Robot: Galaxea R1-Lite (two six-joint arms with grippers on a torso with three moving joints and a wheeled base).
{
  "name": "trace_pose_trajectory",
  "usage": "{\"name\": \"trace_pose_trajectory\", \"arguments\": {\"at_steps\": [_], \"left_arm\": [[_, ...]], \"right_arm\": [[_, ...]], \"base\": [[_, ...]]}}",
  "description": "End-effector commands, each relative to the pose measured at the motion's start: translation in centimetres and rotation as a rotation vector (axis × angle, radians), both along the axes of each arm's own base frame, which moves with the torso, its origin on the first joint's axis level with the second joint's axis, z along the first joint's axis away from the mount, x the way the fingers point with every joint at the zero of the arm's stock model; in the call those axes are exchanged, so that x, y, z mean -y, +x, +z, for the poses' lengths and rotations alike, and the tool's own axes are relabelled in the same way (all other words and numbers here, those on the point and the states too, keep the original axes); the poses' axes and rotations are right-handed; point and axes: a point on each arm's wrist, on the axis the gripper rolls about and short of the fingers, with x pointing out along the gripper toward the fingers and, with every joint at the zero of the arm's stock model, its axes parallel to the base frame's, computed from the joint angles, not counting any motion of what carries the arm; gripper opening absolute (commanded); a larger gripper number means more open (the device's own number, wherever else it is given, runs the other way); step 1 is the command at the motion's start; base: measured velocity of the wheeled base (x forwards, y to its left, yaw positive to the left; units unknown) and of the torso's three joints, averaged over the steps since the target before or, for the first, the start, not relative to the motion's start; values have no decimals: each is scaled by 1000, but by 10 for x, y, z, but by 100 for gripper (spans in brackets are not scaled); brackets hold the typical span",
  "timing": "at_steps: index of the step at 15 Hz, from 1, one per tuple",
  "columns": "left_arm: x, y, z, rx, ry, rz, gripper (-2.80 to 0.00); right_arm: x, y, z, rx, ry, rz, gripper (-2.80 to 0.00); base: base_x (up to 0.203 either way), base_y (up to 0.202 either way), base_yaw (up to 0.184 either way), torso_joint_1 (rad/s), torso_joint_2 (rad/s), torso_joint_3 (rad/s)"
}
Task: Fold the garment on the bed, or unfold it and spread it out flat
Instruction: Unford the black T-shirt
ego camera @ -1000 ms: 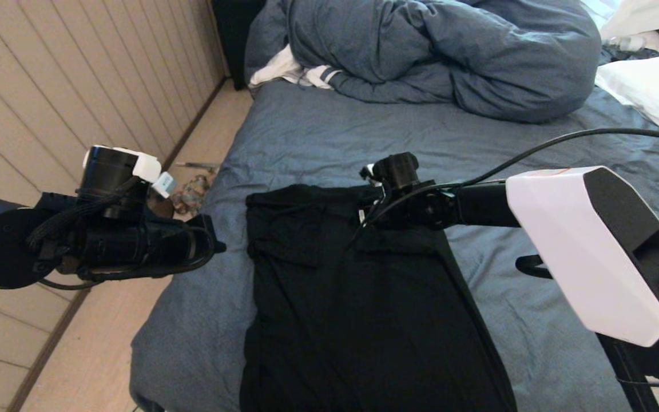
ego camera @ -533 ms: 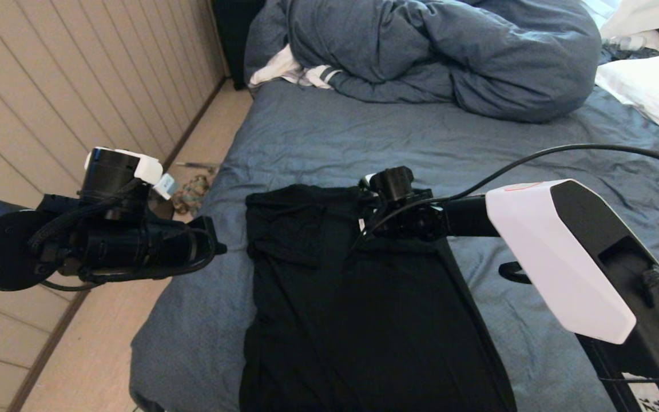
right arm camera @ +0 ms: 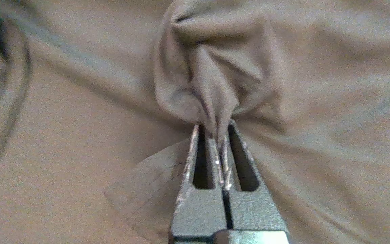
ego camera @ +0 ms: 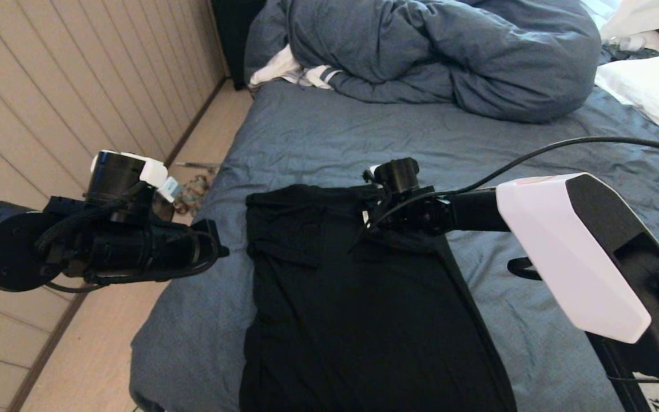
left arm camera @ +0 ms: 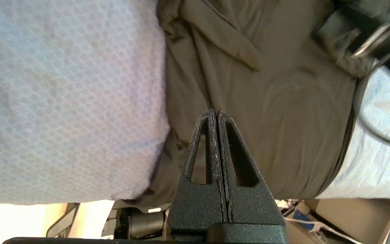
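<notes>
Where the head view looks down, the garment [ego camera: 358, 303] lies on the bed [ego camera: 318, 137], no writing legible; the right gripper [ego camera: 372, 214], open earlier, sits at its twelve-o'clock edge. Left wrist view: left gripper [left arm camera: 216, 115] fingers clenched, empty. Right wrist view: fingers [right arm camera: 227, 159] grasping a pinched fold.
</notes>
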Motion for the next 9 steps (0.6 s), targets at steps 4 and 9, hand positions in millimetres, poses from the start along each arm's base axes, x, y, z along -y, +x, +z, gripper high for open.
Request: {"name": "trace_pose_trajectory", "arguments": {"at_steps": [4,9], "left_arm": [[3,-3,-1,-5,0,-11,-280],[4,-4,-1,-4,-1,-14,-280]], "right_arm": [[24,-1,29,47,27,-48,-280],[82,7,56,96,45,-166,-280]], "base": [[0,0,0,0,0,0],[0,0,0,0,0,0]]}}
